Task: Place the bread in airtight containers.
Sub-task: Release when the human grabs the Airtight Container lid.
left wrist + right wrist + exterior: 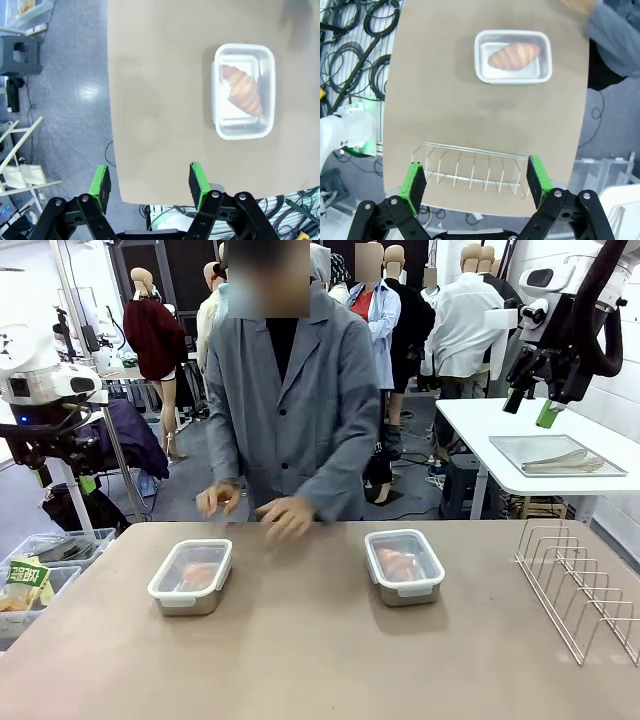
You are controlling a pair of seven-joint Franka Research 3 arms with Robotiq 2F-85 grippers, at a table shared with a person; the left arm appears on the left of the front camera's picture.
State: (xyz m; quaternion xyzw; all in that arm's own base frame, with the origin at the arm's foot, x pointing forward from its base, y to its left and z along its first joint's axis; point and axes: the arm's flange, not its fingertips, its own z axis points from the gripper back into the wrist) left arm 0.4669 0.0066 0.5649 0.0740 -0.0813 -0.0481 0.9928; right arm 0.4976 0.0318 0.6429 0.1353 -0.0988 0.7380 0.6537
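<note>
Both croissants (242, 90) (514, 55) sit under lids in their pans (190, 577) (404, 566) — we judge the job done; both pincers (150, 185) (476, 181) released, clear of the person's hands (285, 515).

Tan tabletop (320, 660) w/ wire rack (580, 585) at its right edge. Behind, right: white table (480, 425) carrying a flat metal tray (555, 455) w/ tongs (560, 460) on it. White wall at far right. Floor (65, 100) is grey, glossy, w/ light glare. Left of tabletop: clear plastic bins (50, 560) holding packets. Left wrist view: grey step stool (20, 52) on floor, cables nearby. Right wrist view: coiled black cables (365, 35) on white slatted platform beside tabletop.
</note>
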